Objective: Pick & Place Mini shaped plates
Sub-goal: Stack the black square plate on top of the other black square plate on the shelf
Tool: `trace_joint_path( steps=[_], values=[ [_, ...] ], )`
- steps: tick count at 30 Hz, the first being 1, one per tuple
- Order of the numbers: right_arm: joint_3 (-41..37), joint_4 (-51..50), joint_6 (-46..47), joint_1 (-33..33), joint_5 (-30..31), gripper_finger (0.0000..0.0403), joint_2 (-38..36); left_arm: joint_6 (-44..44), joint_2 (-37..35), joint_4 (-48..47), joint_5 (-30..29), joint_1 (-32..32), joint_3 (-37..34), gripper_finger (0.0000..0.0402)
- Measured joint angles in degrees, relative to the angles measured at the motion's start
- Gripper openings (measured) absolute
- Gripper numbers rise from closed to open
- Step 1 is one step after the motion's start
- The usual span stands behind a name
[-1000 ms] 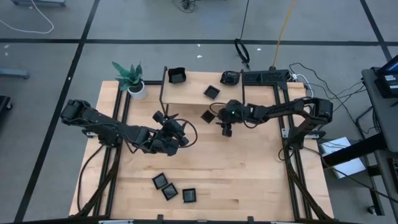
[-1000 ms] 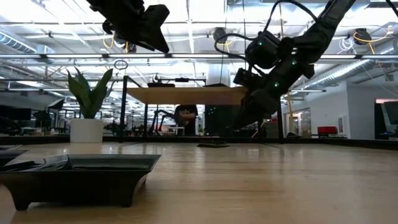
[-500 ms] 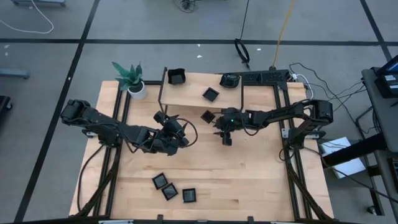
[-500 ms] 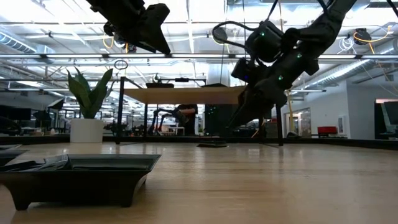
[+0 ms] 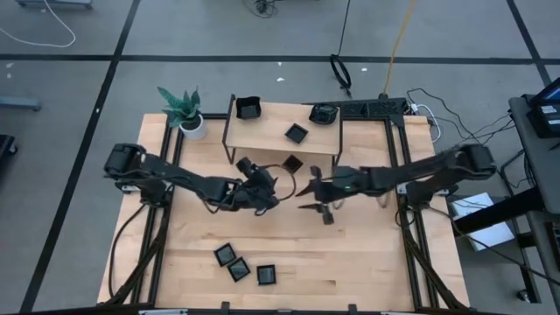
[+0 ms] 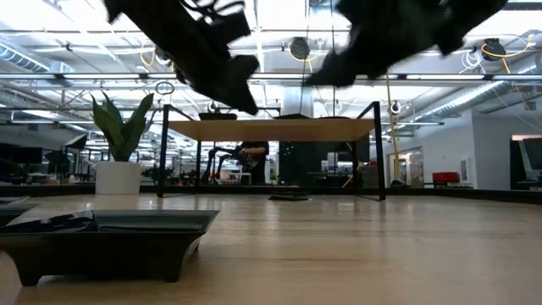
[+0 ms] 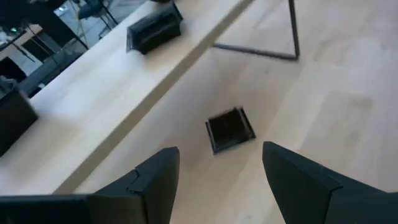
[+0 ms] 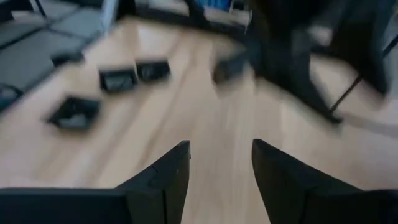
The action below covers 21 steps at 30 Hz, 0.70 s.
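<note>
Right wrist view, blurred throughout.

- Right gripper: two dark fingers in the foreground, standing apart, nothing between them.
- Table: light wood, filling most of the picture.
- Mini shaped plates, black, lying on the wood: two just beside each other; a third near them, apart.
- Dark frame posts: slanted across the wood.
- Grey floor beyond the table's edge.
</note>
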Motion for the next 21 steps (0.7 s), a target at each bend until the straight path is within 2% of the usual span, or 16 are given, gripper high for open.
trace_joint_path(
  steps=[3,5,8,11,14,16,19,21],
  values=[
    [0.0,-0.6,-1.1,3.3,2.5,0.0160,-8.1,1.6,3.9,8.2,1.5,1.8,0.0,0.0230],
    [0.0,-1.4,-2.0,5.3,2.9,0.0160,-13.3,2.8,7.3,14.9,4.8,2.9,0.0,0.0218],
    [0.0,-3.1,-3.8,8.0,3.6,0.0160,-19.6,4.1,13.0,23.9,11.9,3.8,0.0,0.0182],
    [0.0,-6.3,-6.3,10.6,7.6,0.0160,-23.8,5.6,19.2,32.7,13.1,3.9,0.0,0.0126],
    [0.0,-9.3,-8.4,12.7,12.6,0.0160,-25.1,5.3,23.5,37.8,10.0,4.2,0.0,0.0054],
    [0.0,-10.1,-9.5,13.6,14.4,0.0160,-25.2,2.1,24.7,37.3,6.1,4.3,0.0,0.0015],
    [-0.2,-11.0,-10.4,14.7,14.4,0.0160,-25.1,-3.4,25.7,35.7,-0.2,4.3,0.0,0.0011],
    [-0.9,-9.9,-11.2,15.3,14.4,0.0160,-25.2,-5.5,25.6,34.1,-1.7,4.5,0.0,0.0006]
  ],
)
